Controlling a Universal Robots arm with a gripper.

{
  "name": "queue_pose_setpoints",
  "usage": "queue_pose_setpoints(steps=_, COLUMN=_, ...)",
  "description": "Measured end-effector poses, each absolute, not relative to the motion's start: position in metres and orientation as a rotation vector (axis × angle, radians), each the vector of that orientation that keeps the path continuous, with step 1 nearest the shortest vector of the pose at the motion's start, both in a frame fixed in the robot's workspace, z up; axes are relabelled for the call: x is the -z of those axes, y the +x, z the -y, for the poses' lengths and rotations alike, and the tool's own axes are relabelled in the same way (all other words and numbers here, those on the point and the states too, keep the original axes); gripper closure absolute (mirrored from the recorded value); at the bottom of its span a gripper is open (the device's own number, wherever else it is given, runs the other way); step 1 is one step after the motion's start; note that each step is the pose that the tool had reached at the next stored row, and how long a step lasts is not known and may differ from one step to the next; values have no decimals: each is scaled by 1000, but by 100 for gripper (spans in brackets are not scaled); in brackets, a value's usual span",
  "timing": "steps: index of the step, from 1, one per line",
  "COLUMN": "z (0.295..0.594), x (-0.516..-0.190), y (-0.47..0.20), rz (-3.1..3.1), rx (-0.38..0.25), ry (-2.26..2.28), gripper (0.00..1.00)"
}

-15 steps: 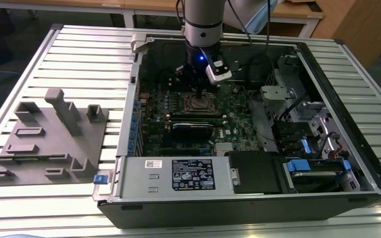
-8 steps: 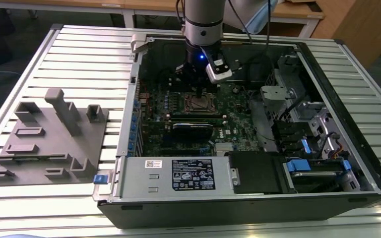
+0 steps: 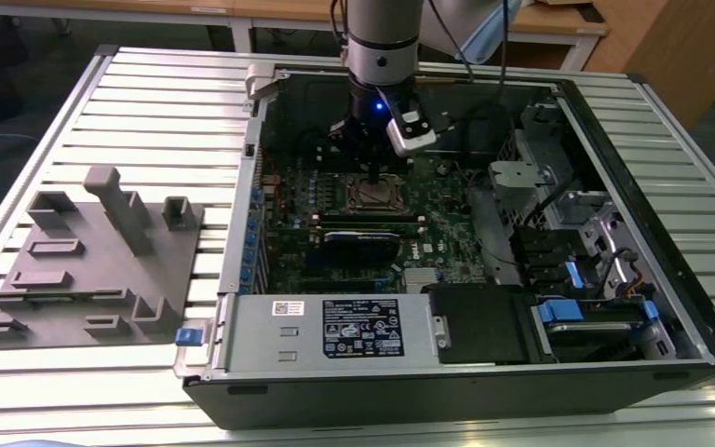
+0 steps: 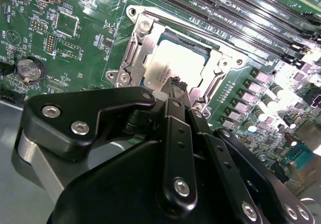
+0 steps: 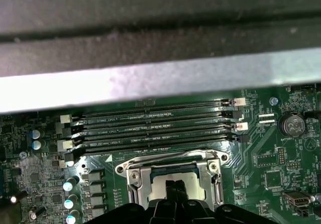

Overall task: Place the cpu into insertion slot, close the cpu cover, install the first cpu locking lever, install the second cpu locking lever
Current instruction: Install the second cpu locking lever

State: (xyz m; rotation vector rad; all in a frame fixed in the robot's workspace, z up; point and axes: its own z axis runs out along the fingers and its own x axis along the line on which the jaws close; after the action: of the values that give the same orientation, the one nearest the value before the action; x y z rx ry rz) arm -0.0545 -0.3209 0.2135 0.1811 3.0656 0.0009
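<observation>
Gripper (image 4: 174, 82) is pressing down, fingers together, tips touching the cpu (image 4: 173, 66), which is sitting in the insertion slot (image 3: 374, 195) at motherboard (image 3: 332, 200) centre. The cpu cover (image 4: 138, 48) is lying closed around it; memory slots (image 5: 155, 128) are at 12 o'clock of the socket in the first wrist view.

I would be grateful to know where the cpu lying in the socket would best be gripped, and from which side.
Probably from straight above. The cpu lies flat in the insertion slot, with the cpu cover framing it, so its edges look hard to reach. Its bare metal top is the free surface; the gripper stands right over it.
</observation>
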Motion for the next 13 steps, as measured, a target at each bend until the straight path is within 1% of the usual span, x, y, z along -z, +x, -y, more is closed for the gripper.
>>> queue_pose_setpoints(steps=13, z=321, x=-222, y=-54, rz=-3066, rx=-1, ry=181, gripper=89)
